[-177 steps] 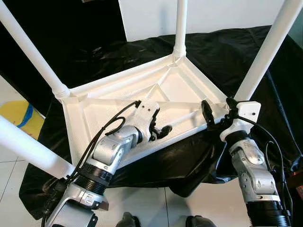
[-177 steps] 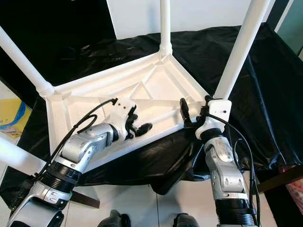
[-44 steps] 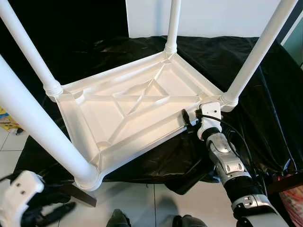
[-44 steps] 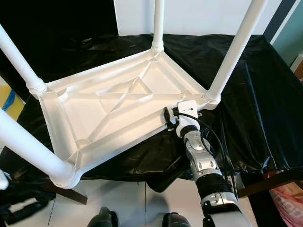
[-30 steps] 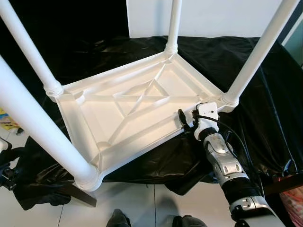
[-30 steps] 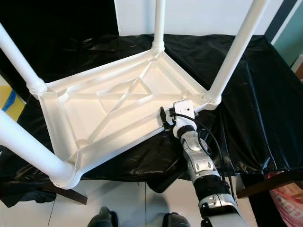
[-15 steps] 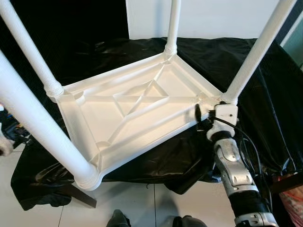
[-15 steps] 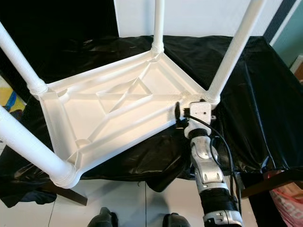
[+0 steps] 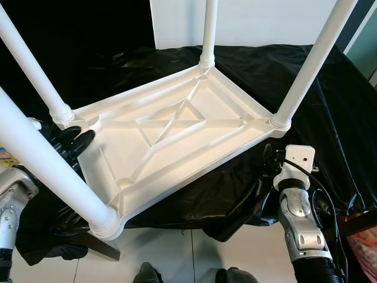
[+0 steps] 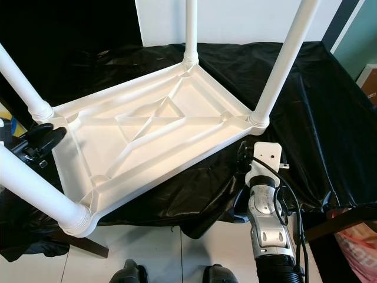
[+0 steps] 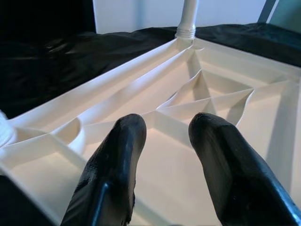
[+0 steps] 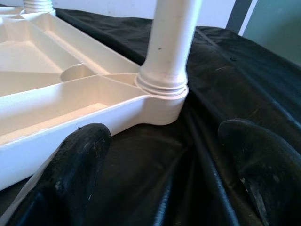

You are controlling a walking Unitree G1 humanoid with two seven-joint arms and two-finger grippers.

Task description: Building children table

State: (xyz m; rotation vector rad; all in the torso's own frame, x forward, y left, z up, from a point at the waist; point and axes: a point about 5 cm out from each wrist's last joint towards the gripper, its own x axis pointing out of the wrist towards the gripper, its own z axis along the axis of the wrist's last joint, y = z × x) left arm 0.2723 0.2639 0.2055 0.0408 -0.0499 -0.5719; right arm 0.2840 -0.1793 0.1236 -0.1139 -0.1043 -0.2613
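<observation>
— Head cameras first: where's the table?

— The white table top (image 9: 171, 138) lies upside down on the black cloth (image 9: 330, 112), four legs up, its long axis running from the near left corner to the far right. The left gripper (image 9: 75, 141) sits at the left short edge, beside a leg socket.

— And the right gripper (image 10: 242, 154)?

— Just off the near right corner, apart from the rim (the closer arm to that leg).

— Left wrist view?

— Fingers (image 11: 115, 169) narrowly parted, empty, pointing across the ribbed underside.

— Right wrist?

— Fingers (image 12: 70, 179) spread wide, holding nothing, the right leg (image 12: 171, 42) straight ahead between them.
</observation>
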